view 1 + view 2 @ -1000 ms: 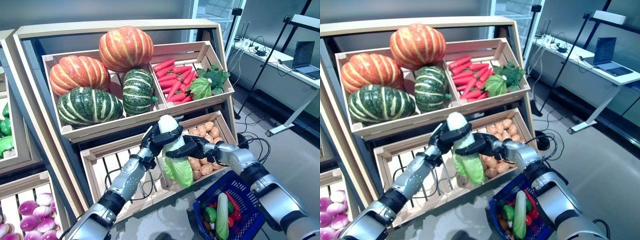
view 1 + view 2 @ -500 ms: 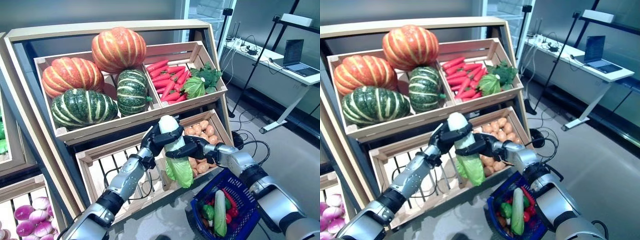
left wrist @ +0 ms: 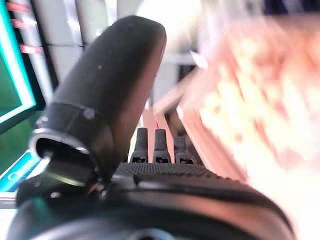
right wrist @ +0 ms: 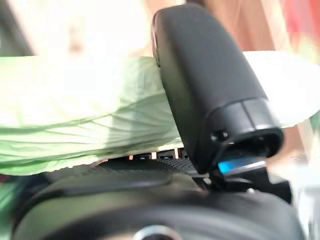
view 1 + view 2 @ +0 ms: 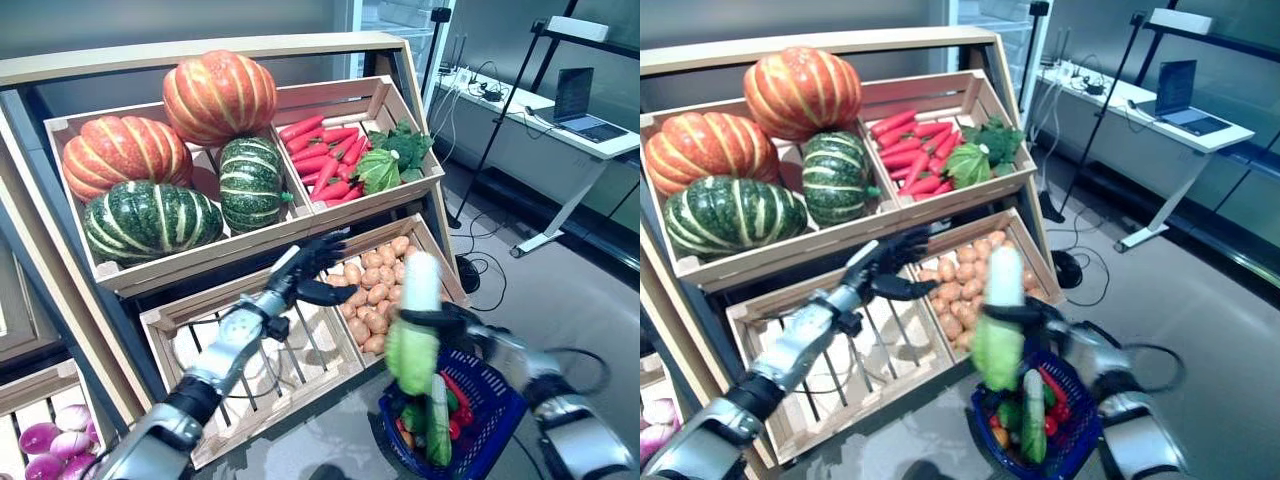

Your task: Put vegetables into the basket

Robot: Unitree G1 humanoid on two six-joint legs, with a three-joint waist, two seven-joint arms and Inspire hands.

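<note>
Cabbage over the basket, wooden produce stand behind.
Your right hand (image 5: 452, 322) grips one cabbage (image 5: 414, 331) above the blue basket (image 5: 492, 420); left hand (image 5: 309, 272) spread, empty. Four pumpkins (image 5: 219, 94) fill the stand's top-left crate.

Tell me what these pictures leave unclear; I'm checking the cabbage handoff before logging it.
- Right hand: motion-blurred in both eye views; in the right wrist view the cabbage partly hides its fingers, the thumb shows across it.
- Basket: floor hidden by the vegetables inside.
- Left hand: open; its wrist view's background is blurred.
</note>
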